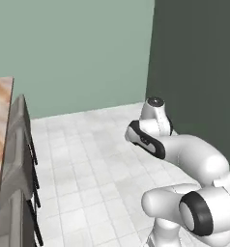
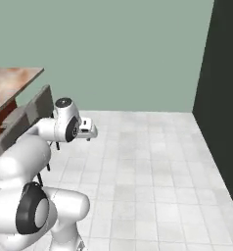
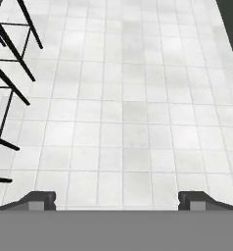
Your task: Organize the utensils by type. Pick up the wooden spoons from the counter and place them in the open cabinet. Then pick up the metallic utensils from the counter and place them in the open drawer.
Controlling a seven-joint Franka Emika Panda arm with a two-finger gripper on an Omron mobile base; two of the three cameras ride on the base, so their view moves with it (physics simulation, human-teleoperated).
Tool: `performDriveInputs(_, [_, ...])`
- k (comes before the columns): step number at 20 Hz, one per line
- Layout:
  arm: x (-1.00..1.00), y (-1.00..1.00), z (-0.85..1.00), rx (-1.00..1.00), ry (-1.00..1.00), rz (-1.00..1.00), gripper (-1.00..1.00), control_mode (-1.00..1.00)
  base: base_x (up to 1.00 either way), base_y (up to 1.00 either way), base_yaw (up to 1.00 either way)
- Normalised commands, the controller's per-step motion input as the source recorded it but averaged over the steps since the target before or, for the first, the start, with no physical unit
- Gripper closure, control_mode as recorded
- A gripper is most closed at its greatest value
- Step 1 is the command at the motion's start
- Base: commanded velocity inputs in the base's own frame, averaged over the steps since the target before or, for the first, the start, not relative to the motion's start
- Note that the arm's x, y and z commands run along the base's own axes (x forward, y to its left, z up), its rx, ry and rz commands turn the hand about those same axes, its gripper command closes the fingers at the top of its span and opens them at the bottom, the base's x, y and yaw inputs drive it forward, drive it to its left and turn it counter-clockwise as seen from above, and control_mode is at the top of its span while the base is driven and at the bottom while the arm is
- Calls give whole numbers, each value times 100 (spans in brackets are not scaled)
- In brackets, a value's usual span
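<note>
Fingers (image 3: 40, 200) of mine are spread wide apart and they grasp nothing. My gripper (image 3: 119, 201) points down at the white tiled floor (image 3: 133, 112), and bare tiles show between my two dark tips.

Next to that floor, on one side in my hand view, thin black legs of stools (image 3: 13, 59) stand on the tiles. From the left base view I see the grey stool backs (image 1: 18, 159) in a row along the edge of the counter (image 1: 0, 125). The counter is the pinkish marble top with brown streaks. It sits well away from my gripper, on the far side of the stools. In the right base view the counter (image 2: 13, 83) lies past my white arm (image 2: 45, 147), with the grey stools (image 2: 33, 115) just beside it.

I cannot see any spoons or the thin silvery utensil on the small part of the counter that shows.

A pale green wall (image 2: 123, 54) stands behind the floor, and a dark wall (image 1: 199, 72) meets it at the corner. My arm is bent up over the floor, away from the counter.
</note>
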Motion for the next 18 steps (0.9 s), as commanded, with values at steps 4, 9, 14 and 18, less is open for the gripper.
performDriveInputs(4, [0,0,0,0,0,0,-100,100,75,-1,74])
performDriveInputs(9, [0,0,0,0,0,0,-100,100,85,-4,55])
performDriveInputs(14, [0,0,0,0,0,0,-100,100,81,-5,61])
performDriveInputs(18, [0,0,0,0,0,0,-100,100,77,-6,64])
